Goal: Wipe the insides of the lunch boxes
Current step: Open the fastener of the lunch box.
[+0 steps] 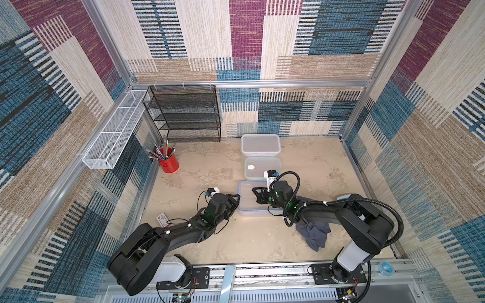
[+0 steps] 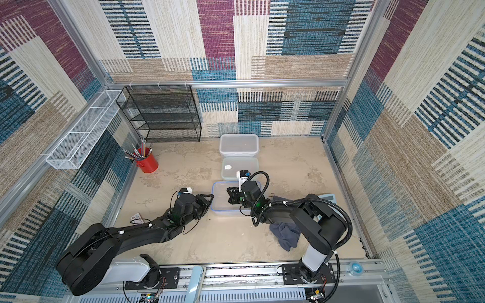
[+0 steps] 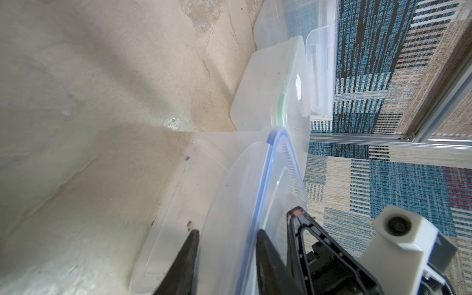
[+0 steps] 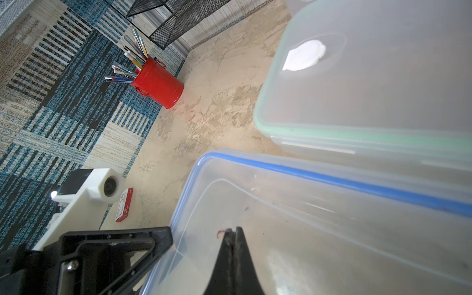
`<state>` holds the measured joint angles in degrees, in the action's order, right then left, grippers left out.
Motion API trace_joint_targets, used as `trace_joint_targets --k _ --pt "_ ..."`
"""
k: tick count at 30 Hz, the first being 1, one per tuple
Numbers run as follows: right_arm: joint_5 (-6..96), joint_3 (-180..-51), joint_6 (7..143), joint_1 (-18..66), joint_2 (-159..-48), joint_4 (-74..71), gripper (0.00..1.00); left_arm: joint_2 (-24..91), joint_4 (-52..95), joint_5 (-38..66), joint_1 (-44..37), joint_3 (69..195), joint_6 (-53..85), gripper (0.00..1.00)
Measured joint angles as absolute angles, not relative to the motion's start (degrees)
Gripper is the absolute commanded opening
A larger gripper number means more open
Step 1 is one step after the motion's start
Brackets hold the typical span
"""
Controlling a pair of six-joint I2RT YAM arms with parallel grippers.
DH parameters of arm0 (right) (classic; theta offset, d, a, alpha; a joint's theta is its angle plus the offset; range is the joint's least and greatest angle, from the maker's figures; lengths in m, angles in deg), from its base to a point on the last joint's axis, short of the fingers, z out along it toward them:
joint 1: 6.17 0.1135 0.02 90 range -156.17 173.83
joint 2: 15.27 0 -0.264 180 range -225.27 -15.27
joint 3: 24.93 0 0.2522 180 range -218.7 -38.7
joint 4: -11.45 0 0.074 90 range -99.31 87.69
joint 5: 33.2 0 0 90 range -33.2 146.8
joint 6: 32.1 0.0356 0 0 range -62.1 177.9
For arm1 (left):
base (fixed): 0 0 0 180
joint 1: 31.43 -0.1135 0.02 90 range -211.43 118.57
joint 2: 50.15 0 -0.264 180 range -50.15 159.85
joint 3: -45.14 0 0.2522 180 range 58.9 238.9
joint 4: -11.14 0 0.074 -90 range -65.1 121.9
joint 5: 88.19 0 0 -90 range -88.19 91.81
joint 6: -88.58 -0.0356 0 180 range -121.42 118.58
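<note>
Three lunch boxes stand in a row running away from me. Farthest is a deep frosted tub (image 1: 260,147), then a green-rimmed tub (image 1: 266,163) with a white scrap inside, and nearest a clear blue-rimmed tub (image 1: 245,204). My left gripper (image 1: 237,200) (image 3: 226,231) is closed over the near tub's left wall, one finger inside and one outside. My right gripper (image 1: 254,189) (image 4: 231,229) hangs inside the same tub (image 4: 319,229), shut and holding nothing. A crumpled grey cloth (image 1: 313,233) lies on the table under the right arm, held by neither gripper.
A red cup of pens (image 1: 168,161) stands at the back left, in front of a black mesh shelf (image 1: 183,112) and a white wire basket (image 1: 115,131). A small red-and-white box (image 1: 163,219) lies beside the left arm. A blue-tinted lid (image 1: 343,196) shows behind the right arm.
</note>
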<state>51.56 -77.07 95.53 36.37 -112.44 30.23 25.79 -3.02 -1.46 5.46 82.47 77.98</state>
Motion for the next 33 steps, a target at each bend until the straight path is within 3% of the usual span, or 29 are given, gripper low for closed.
trace_joint_targets --k 11,16,18,20,33 --pt "52.11 -77.79 95.55 37.03 -113.47 30.86 0.0 23.52 3.67 -2.11 5.48 83.91 76.84 0.0" --pt "52.06 -78.05 96.05 37.09 -113.68 31.01 0.0 23.36 3.69 -2.35 5.48 83.8 77.06 0.43" --pt "52.0 -78.07 96.49 37.09 -113.68 31.1 0.0 23.26 3.45 -2.24 5.48 83.67 77.6 0.56" --pt "51.87 -78.07 96.79 37.09 -113.73 31.34 0.0 22.77 1.77 -2.29 5.5 83.28 78.81 0.62" --pt "50.8 -77.17 97.71 37.01 -113.79 34.03 0.0 22.64 -6.89 -4.5 6.11 79.54 85.76 0.65"
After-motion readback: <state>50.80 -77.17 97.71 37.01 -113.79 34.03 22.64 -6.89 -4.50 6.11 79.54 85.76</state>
